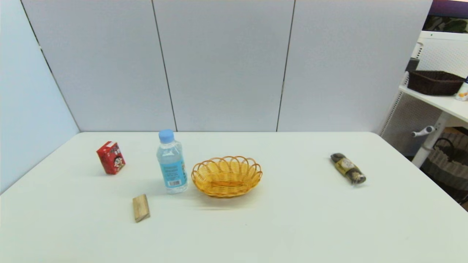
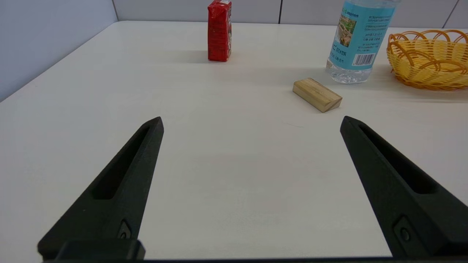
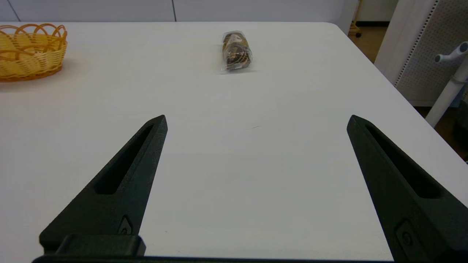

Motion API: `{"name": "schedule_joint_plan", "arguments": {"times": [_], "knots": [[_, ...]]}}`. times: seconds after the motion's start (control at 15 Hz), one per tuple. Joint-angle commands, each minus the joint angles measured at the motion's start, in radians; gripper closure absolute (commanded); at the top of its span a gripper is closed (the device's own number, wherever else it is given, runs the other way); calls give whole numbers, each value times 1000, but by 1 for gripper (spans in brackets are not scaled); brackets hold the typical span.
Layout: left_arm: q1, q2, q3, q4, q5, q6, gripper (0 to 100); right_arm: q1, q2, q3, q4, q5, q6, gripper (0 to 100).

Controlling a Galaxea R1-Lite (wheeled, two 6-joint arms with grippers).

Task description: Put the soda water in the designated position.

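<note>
The soda water (image 1: 171, 162) is a clear bottle with a light blue cap and a blue label, standing upright just left of the yellow wicker basket (image 1: 226, 176). The left wrist view shows the soda water's lower half (image 2: 356, 40) with the basket (image 2: 427, 60) beside it. My left gripper (image 2: 252, 122) is open over bare table, well short of the bottle, with nothing between its fingers. My right gripper (image 3: 256, 120) is also open and empty, near the table's front right. Neither arm shows in the head view.
A red drink carton (image 1: 110, 157) stands at the left and a small wooden block (image 1: 140, 208) lies in front of the bottle. A dark wrapped snack (image 1: 348, 168) lies at the right. Grey panels close off the back and left. A shelf with a dark basket (image 1: 435, 82) stands beyond the right edge.
</note>
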Motion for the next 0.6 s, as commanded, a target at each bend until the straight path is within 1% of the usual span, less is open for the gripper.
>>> {"name": "schedule_joint_plan", "arguments": {"times": [0.07, 0.6], "knots": [[0, 0, 0, -1, 0, 0, 0, 0, -2, -2, -1, 0, 0, 0], [0, 0, 0, -1, 0, 0, 0, 0, -2, 0, -1, 0, 0, 0]]}}
